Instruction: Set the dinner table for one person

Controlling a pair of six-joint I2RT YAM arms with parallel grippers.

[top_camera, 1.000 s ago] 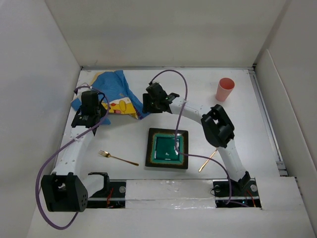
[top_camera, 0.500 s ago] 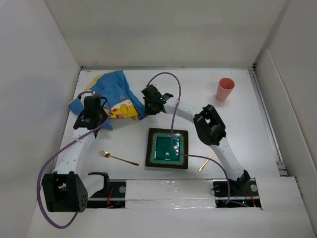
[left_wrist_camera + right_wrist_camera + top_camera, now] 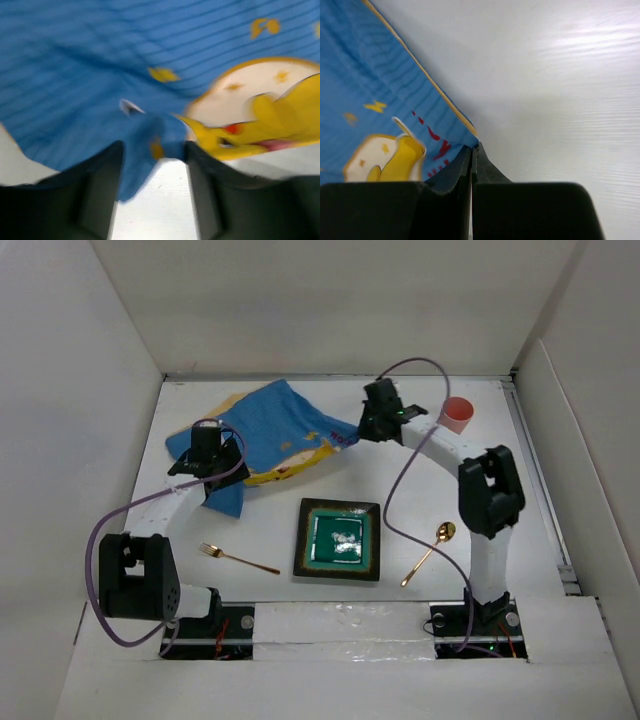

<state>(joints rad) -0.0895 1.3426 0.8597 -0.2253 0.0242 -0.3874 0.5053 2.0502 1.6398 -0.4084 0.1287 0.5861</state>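
The blue striped cloth mat (image 3: pixel 270 430) with a yellow cartoon print lies stretched across the back left of the white dinner table (image 3: pixel 270 515). My right gripper (image 3: pixel 360 432) is shut on the mat's right corner (image 3: pixel 465 137), with both jaws pinched together on the fabric. My left gripper (image 3: pixel 212 462) hovers over the mat's left part. Its fingers (image 3: pixel 100 190) stand apart, and the mat's edge (image 3: pixel 150 135) lies loose between them.
A green square plate (image 3: pixel 340 540) sits near the front centre. Left of it lies a gold fork (image 3: pixel 238 558), and a gold spoon (image 3: pixel 430 548) lies to its right. A pink cup (image 3: pixel 457 416) stands at the back right, close to the right gripper.
The right gripper closed on the mat's corner and pulled it right toward the cup, spreading the mat. The left gripper opened and let go of the mat.
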